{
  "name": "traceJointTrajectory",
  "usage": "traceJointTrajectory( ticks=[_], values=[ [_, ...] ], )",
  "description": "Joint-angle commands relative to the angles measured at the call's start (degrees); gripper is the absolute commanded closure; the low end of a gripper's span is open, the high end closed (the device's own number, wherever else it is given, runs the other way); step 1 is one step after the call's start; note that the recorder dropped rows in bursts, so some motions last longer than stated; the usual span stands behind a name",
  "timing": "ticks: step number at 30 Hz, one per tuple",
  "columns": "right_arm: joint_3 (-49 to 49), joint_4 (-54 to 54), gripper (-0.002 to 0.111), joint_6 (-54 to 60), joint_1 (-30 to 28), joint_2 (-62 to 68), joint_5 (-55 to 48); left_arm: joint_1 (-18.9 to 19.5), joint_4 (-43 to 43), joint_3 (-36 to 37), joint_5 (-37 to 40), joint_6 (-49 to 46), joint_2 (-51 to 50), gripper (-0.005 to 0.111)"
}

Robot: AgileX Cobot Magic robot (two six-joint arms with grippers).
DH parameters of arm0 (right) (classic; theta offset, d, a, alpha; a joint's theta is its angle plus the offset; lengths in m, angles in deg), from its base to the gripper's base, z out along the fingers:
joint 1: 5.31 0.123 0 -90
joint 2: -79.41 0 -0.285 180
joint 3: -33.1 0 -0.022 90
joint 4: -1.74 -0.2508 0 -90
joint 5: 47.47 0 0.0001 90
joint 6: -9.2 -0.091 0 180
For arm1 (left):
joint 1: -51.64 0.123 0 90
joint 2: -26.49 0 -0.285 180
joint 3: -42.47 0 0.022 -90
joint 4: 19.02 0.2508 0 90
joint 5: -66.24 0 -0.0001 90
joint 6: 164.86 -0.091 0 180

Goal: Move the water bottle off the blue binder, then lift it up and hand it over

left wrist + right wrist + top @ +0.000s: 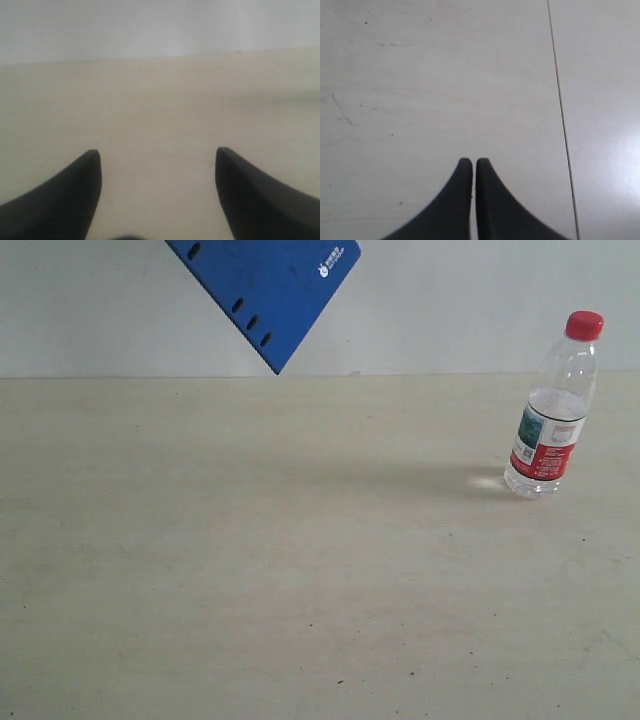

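Note:
The water bottle (552, 410), clear with a red cap and a red, white and green label, stands upright on the table at the right of the exterior view. The blue binder (268, 288) hangs tilted in the air at the top of that view, one corner pointing down, its upper part cut off by the frame edge; what holds it is out of view. Neither arm shows in the exterior view. My left gripper (157, 152) is open over bare tabletop. My right gripper (473, 162) is shut with nothing between its fingers.
The beige table (300, 570) runs back to a pale wall (480, 310). The right wrist view looks at a pale surface crossed by a thin dark seam (562, 120).

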Motion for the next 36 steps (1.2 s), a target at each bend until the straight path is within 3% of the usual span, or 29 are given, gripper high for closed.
traceJointTrajectory(
  ticks=[1,11,13,17,20,36],
  values=[
    [0.0,0.5,0.109,0.5,0.1,-0.3,0.4,0.1,-9.9,-0.2,0.6,-0.3,-0.1,0.045],
    [0.0,0.5,0.109,-0.1,0.1,-0.3,0.0,0.1,-9.0,-0.2,0.1,-0.3,-0.1,0.045],
    [0.0,0.7,0.109,-0.1,0.1,-0.4,1.9,2.8,-9.1,-0.2,0.1,-0.3,0.1,0.045],
    [0.0,1.8,0.109,-0.1,0.1,-0.4,5.2,12.6,-9.0,-0.2,0.1,-0.3,0.1,0.045],
    [0.0,1.3,0.109,-0.4,0.1,-0.4,4.9,16.9,-8.8,-0.2,0.1,-0.3,0.1,0.045],
    [0.0,1.2,0.109,-0.4,0.1,-0.4,4.7,17.1,-7.3,-0.2,0.1,-2.4,0.1,0.045]
  ],
)
